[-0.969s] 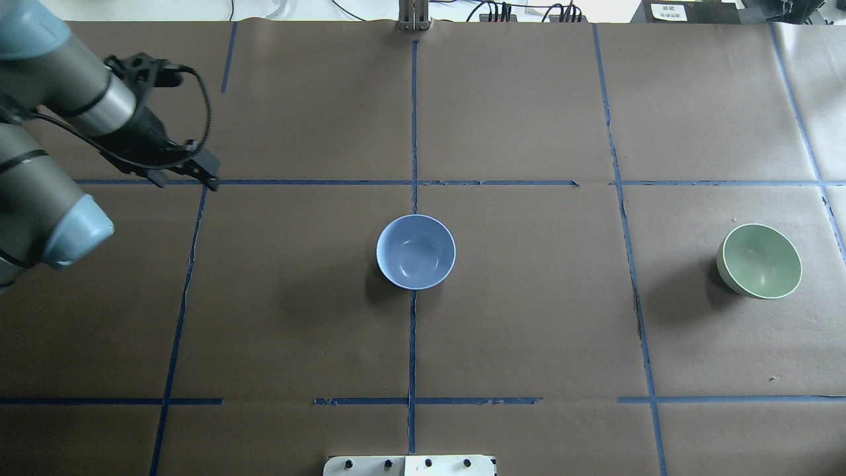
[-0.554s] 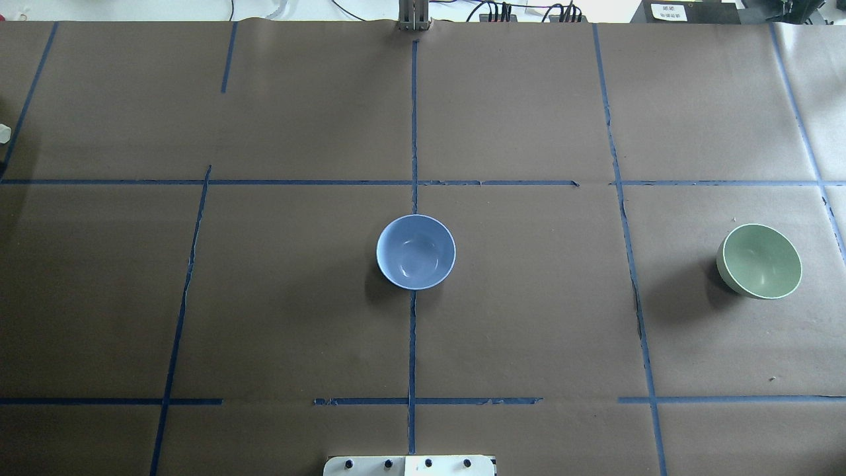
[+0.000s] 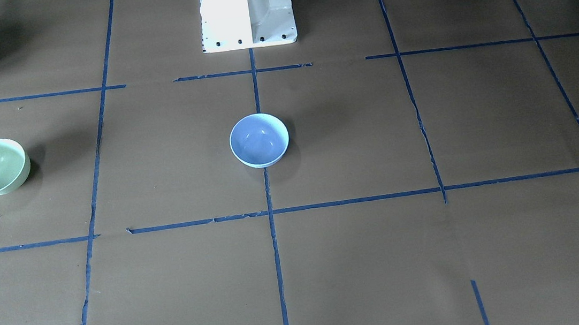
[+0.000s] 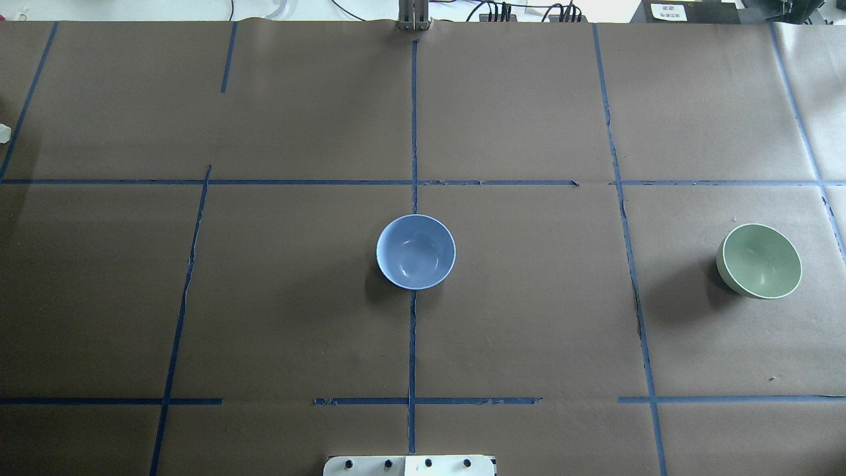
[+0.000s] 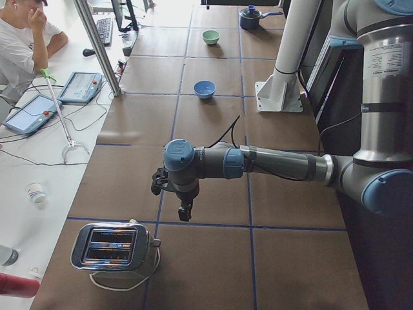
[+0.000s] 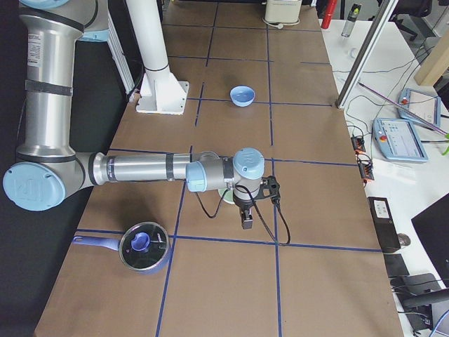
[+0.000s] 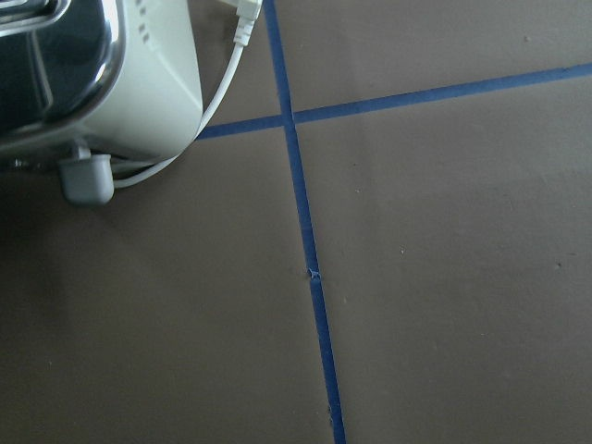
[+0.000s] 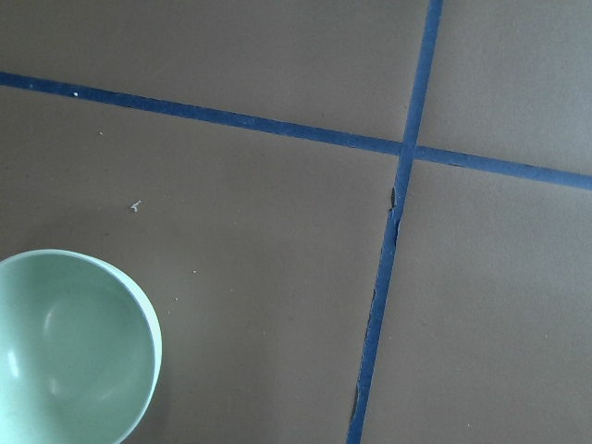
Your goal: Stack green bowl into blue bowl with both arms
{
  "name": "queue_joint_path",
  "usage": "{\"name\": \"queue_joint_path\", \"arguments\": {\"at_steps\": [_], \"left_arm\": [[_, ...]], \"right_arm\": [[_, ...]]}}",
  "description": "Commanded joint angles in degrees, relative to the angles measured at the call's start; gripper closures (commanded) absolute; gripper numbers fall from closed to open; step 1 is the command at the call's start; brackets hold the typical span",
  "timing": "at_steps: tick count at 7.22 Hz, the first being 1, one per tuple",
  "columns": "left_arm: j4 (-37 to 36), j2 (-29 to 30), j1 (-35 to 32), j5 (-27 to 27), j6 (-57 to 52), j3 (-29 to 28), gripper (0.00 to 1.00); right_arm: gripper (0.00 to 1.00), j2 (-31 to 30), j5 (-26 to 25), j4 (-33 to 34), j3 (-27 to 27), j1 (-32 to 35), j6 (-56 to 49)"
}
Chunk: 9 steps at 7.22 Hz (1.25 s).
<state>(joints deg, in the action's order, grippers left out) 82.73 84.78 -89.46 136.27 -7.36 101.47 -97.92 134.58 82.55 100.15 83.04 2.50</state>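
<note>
The blue bowl point(image 4: 416, 252) stands upright at the table's middle, on a tape line; it also shows in the front view point(image 3: 259, 140). The green bowl point(image 4: 760, 260) stands far to the right, upright; it sits at the lower left of the right wrist view point(image 8: 69, 351). Neither arm is in the overhead or front view. In the exterior left view my left gripper point(image 5: 184, 214) hangs over the table beside a toaster point(image 5: 113, 248). In the exterior right view my right gripper point(image 6: 246, 222) hangs near the green bowl point(image 6: 226, 198). I cannot tell whether either is open or shut.
The white pedestal base point(image 3: 246, 11) stands at the robot's side of the table. A blue lidded pot point(image 6: 144, 247) sits beyond the green bowl at the right end. The toaster and its white cable point(image 7: 92, 83) lie at the left end. An operator point(image 5: 19, 39) sits beside the table.
The left arm, seen over the table's left part one second ago, has left the overhead view. The bowls have not moved.
</note>
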Motion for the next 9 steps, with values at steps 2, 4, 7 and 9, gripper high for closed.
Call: {"name": "queue_joint_path", "arguments": {"at_steps": [2, 4, 7, 9], "left_arm": [[0.95, -0.49, -0.19, 0.75, 1.38, 0.13, 0.00], [0.95, -0.32, -0.19, 0.75, 1.38, 0.13, 0.00], [1.03, -0.32, -0.19, 0.75, 1.12, 0.13, 0.00], [1.03, -0.32, -0.19, 0.75, 1.12, 0.13, 0.00]], "right_arm": [[0.00, -3.94, -0.28, -23.15, -0.93, -9.34, 24.99], [0.00, -4.90, -7.26, -31.99, -2.67, -19.71, 34.57], [0.31, -3.17, -8.54, -35.79, -7.86, -23.62, 37.48], [0.98, -3.24, -8.45, -35.88, -7.78, -23.63, 39.24]]}}
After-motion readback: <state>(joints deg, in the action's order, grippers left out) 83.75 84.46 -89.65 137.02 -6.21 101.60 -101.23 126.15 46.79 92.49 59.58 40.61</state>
